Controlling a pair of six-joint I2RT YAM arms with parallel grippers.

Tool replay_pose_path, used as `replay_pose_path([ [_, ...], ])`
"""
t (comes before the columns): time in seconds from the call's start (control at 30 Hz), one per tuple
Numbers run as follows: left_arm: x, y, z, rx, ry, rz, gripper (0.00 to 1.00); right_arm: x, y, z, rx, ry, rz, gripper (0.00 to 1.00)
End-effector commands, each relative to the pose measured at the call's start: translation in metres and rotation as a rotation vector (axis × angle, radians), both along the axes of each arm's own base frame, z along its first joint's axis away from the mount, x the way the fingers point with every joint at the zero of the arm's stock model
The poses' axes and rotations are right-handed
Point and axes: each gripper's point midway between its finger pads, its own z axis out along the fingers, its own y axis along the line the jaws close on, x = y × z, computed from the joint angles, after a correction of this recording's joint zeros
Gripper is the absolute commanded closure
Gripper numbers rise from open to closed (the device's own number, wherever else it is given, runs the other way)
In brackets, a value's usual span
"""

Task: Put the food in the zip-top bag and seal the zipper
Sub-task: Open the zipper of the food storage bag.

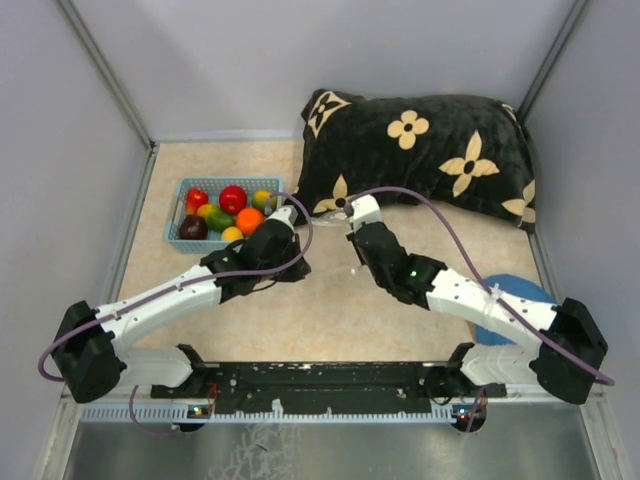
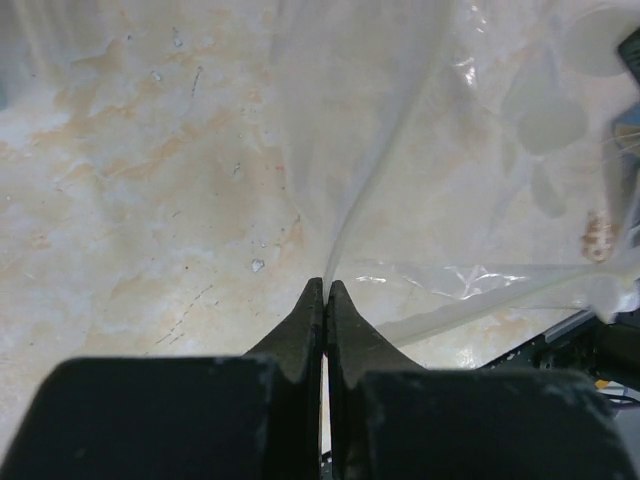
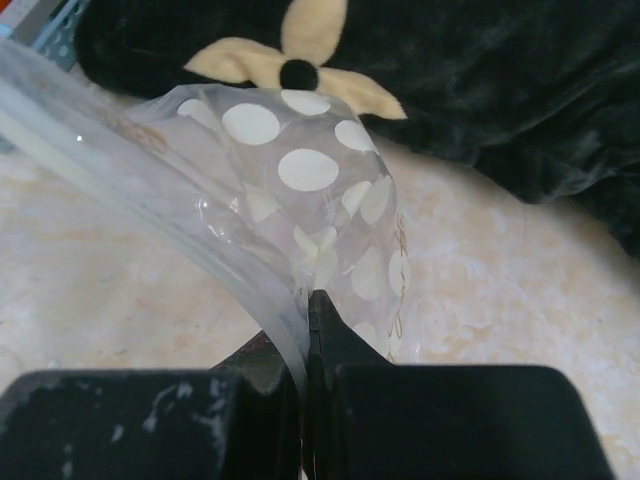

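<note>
The zip-top bag, clear with white dots, hangs stretched between my two grippers above the table. My left gripper is shut on a thin edge of the bag. My right gripper is shut on the bag at the zipper, a thick clear strip that curves away to the left. From above, the left gripper and the right gripper face each other just in front of the pillow. The food lies in the light blue basket, left of the left gripper. I see no food in the bag.
A black pillow with cream flowers lies at the back right, just behind the grippers. A blue round object sits under the right arm at the right edge. Grey walls close in the table on three sides.
</note>
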Motion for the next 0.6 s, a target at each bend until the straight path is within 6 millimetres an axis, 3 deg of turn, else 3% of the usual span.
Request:
replay_pose_path([
  [0.0, 0.002, 0.016, -0.008, 0.041, -0.009, 0.057, 1.0, 0.009, -0.022, 0.039, 0.059, -0.066, -0.07, 1.0],
  [0.2, 0.012, 0.019, 0.002, 0.025, -0.034, 0.097, 0.98, 0.009, -0.037, 0.038, 0.056, -0.071, -0.103, 1.0],
  [0.33, 0.017, 0.008, 0.02, -0.031, -0.071, 0.07, 0.82, 0.007, -0.03, 0.034, 0.07, -0.059, -0.063, 1.0],
  [0.47, 0.02, -0.001, 0.038, -0.076, -0.103, 0.046, 0.53, 0.006, -0.023, 0.032, 0.094, -0.059, -0.032, 1.0],
  [0.57, 0.022, -0.008, 0.052, -0.115, -0.121, 0.022, 0.39, 0.007, -0.022, 0.027, 0.089, -0.056, -0.028, 1.0],
])
